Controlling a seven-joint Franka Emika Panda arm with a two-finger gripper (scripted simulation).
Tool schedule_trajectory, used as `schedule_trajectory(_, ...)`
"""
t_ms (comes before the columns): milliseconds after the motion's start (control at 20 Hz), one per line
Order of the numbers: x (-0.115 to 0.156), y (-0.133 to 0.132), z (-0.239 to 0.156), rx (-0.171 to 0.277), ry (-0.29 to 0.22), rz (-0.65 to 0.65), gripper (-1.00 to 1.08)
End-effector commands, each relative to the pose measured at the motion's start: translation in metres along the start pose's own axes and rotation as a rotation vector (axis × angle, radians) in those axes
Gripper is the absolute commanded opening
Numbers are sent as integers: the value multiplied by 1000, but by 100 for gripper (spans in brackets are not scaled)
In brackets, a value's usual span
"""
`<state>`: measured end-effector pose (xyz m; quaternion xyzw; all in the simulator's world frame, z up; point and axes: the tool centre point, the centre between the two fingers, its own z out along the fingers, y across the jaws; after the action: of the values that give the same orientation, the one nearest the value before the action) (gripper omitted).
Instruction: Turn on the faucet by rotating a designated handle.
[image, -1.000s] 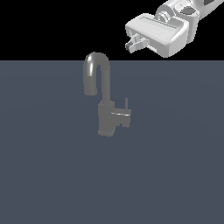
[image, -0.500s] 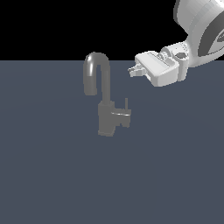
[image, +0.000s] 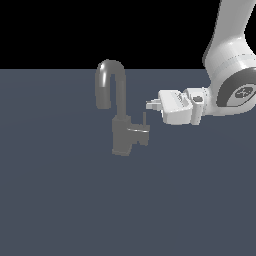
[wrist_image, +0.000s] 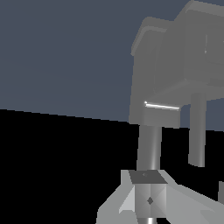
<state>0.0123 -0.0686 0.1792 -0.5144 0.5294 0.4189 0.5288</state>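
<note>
The grey faucet (image: 121, 131) stands on the dark floor, its hook-shaped spout (image: 110, 75) rising above the blocky body. The handle (image: 140, 135) sticks out toward the exterior view's right, with a thin pin (image: 145, 119) standing at its end. My white gripper (image: 150, 104) lies level, pointing at the faucet, just right of and slightly above the pin, apart from it. Its fingers look shut and hold nothing. In the wrist view the faucet body (wrist_image: 192, 57) and the handle block (wrist_image: 153, 78) fill the upper right of the picture close ahead of the gripper (wrist_image: 148, 199).
The grey-blue floor (image: 60, 200) spreads flat around the faucet. My white arm (image: 232, 60) comes in from the exterior view's upper right.
The gripper has come nearly straight down, to the level of the handle's pin. The faucet and its handle have not moved.
</note>
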Motion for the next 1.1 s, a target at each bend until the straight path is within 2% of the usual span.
schedule_trajectory(0, 13, 0, 3, 40, -30, 37, -100)
schedule_trajectory(200, 27, 1, 7, 82, -62, 79, -100)
schedule_trajectory(400, 34, 1, 9, 105, -80, 101, -100)
schedule_trajectory(750, 36, 2, 10, 109, -83, 106, -100)
schedule_trajectory(1050, 30, 19, 12, 109, -83, 106, -100)
